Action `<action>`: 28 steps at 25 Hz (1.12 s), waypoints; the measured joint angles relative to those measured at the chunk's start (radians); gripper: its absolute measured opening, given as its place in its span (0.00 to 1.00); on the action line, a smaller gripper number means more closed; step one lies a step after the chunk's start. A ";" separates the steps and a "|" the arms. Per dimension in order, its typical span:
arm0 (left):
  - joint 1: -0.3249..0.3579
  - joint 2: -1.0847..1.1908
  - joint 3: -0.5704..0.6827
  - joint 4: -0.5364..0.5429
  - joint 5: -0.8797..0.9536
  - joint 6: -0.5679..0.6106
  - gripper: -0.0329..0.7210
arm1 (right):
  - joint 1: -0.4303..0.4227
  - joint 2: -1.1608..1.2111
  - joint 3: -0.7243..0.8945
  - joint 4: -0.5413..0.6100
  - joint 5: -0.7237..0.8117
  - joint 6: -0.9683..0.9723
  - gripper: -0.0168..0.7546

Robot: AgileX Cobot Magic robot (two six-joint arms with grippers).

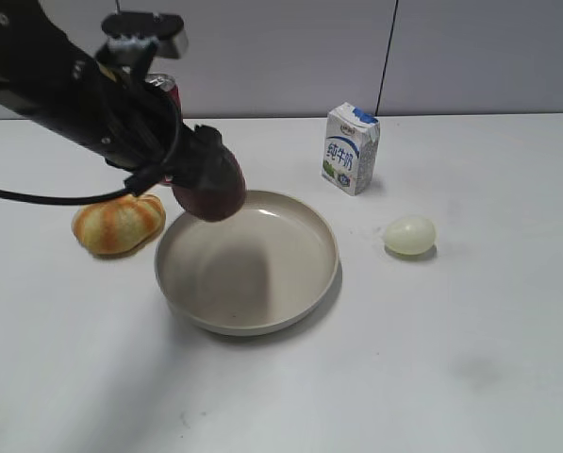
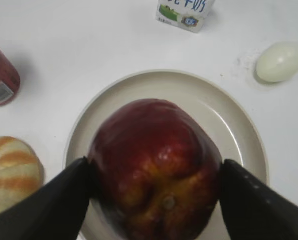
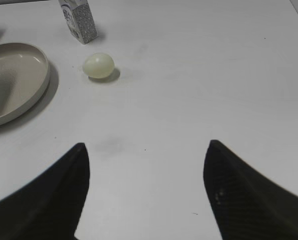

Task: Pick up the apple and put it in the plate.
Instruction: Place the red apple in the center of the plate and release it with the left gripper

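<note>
My left gripper (image 1: 206, 184) is shut on the dark maroon-red apple (image 1: 213, 196) and holds it in the air over the far-left rim of the beige plate (image 1: 290, 302). In the left wrist view the apple (image 2: 156, 170) fills the space between the two black fingers (image 2: 156, 172), with the plate (image 2: 238, 130) directly below it. My right gripper (image 3: 146, 150) is open and empty above bare table; it does not show in the exterior view. The plate's edge (image 3: 36, 82) shows at the left of the right wrist view.
An orange-striped bread roll (image 1: 118, 224) lies left of the plate. A milk carton (image 1: 351, 148) stands behind the plate to its right, and a pale egg (image 1: 410, 235) lies to the plate's right. A red can (image 2: 0, 80) stands at the back left.
</note>
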 joint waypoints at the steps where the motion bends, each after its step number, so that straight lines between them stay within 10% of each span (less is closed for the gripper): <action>1: -0.005 0.031 0.000 -0.003 -0.006 0.000 0.82 | 0.000 0.000 0.000 0.000 0.000 0.000 0.76; 18: -0.048 0.143 -0.031 -0.006 0.004 0.000 0.96 | 0.000 0.000 0.000 0.000 0.000 0.000 0.76; 28: 0.135 -0.230 -0.059 0.034 0.400 0.000 0.96 | 0.000 0.000 0.000 0.000 0.000 0.000 0.76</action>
